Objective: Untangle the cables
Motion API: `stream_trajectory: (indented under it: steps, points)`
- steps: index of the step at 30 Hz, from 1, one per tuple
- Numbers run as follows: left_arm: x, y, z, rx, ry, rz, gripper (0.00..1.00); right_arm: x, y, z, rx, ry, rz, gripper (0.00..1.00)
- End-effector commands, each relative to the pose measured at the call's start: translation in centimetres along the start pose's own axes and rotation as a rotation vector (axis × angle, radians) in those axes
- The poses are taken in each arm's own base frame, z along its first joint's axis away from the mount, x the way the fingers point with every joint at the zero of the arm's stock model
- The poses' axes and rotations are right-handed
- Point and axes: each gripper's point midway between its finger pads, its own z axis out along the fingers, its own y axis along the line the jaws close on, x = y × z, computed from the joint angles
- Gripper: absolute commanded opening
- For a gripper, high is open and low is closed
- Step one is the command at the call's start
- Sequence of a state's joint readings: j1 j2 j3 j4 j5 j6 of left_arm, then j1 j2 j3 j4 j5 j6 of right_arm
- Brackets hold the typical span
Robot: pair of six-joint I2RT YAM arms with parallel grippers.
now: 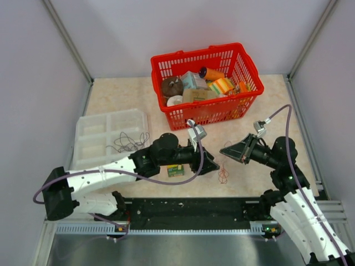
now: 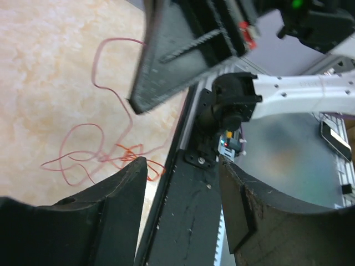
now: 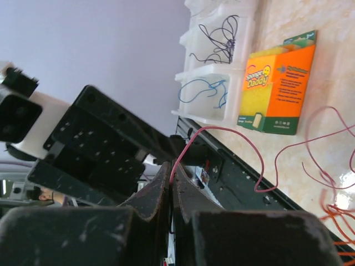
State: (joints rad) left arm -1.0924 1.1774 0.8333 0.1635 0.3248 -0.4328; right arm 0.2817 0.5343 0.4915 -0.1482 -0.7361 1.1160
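Your right claw (image 3: 171,173) was pinched tight on a strand of the orange cable (image 1: 223,174), whose knot hung in the air above the tabletop (image 1: 277,111), between both arms. Your left claw (image 2: 182,166), spread and empty, sat just beside the knot, seemingly the nearer one.

The top camera hangs above and behind both arm bases, looking down and forward over the whole table (image 1: 138,94) as far as the red basket (image 1: 206,83) — a wide, distant view. The left wrist camera sits close behind its own fingers (image 2: 116,205), well above the tabletop, facing across toward the right arm (image 2: 299,94). The right wrist camera, rolled sideways, looks past its own fingers the opposite way, toward the divided tray (image 3: 186,77) and the sponge box (image 3: 275,88). All three views catch the orange cable (image 1: 223,174) — the wrist views from very near. Tray and box also show from above.
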Motion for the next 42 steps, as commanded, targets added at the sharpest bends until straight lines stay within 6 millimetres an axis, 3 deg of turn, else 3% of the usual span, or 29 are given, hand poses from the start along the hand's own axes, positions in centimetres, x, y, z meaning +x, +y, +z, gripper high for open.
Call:
stream_trajectory:
  steps: [1, 7, 12, 14, 16, 17, 18, 19, 20, 22, 27, 31, 35, 39, 42]
  points:
    - [-3.7, 0.0, 2.3, -0.001, -0.111, 0.056, 0.58, -0.4, 3.9, -0.9, -0.098, -0.024, 0.009, 0.0]
    - [-4.2, -1.9, 5.3, 0.122, -0.115, 0.023, 0.54, -0.1, 4.7, -1.3, -0.136, -0.026, 0.035, 0.0]
    - [-3.4, -3.5, 6.3, 0.223, -0.108, -0.022, 0.48, -0.1, 4.8, -1.3, -0.136, -0.031, 0.04, 0.0]
    - [-3.1, -3.0, 6.6, 0.2, -0.1, -0.033, 0.32, 0.0, 5.0, -1.5, -0.145, -0.031, 0.036, 0.0]
    - [-3.5, -1.8, 6.6, 0.117, -0.106, -0.023, 0.09, 0.0, 5.0, -1.6, -0.145, -0.037, 0.01, 0.0]
    - [-3.7, -0.9, 6.4, 0.064, -0.113, -0.011, 0.04, -0.1, 4.7, -1.6, -0.131, -0.045, -0.02, 0.06]
    - [-4.2, -0.2, 6.1, 0.016, -0.13, 0.007, 0.0, -0.2, 3.8, -1.6, -0.085, -0.058, -0.068, 0.14]
    - [-4.5, 0.3, 5.5, -0.028, -0.139, 0.026, 0.0, -0.5, 2.4, -1.7, -0.004, -0.082, -0.101, 0.31]
    - [-4.9, 0.9, 4.9, -0.07, -0.152, 0.042, 0.0, -1.0, 0.7, -1.9, 0.085, -0.114, -0.144, 0.43]
    - [-5.8, 1.8, 3.7, -0.142, -0.188, 0.076, 0.0, -1.4, -2.6, -2.2, 0.233, -0.131, -0.19, 0.61]
    - [-6.8, 4.8, 0.0, -0.358, -0.222, 0.041, 0.0, 0.0, -7.9, -1.8, 0.36, -0.054, -0.182, 0.66]
    - [-7.4, 4.6, -1.4, -0.376, -0.249, 0.003, 0.0, 0.0, -10.9, -2.1, 0.428, -0.076, -0.234, 0.68]
    - [-7.9, 4.8, -2.3, -0.424, -0.24, -0.033, 0.0, 2.6, -10.3, 0.8, 0.225, 0.0, -0.241, 0.7]
    - [-8.4, 4.9, -3.0, -0.455, -0.231, -0.043, 0.0, 4.5, -6.5, 3.6, 0.064, 0.007, -0.385, 0.73]
    - [-8.8, 4.4, -3.3, -0.436, -0.247, -0.052, 0.0, 5.1, -5.6, 5.3, 0.124, 0.013, -0.458, 0.73]
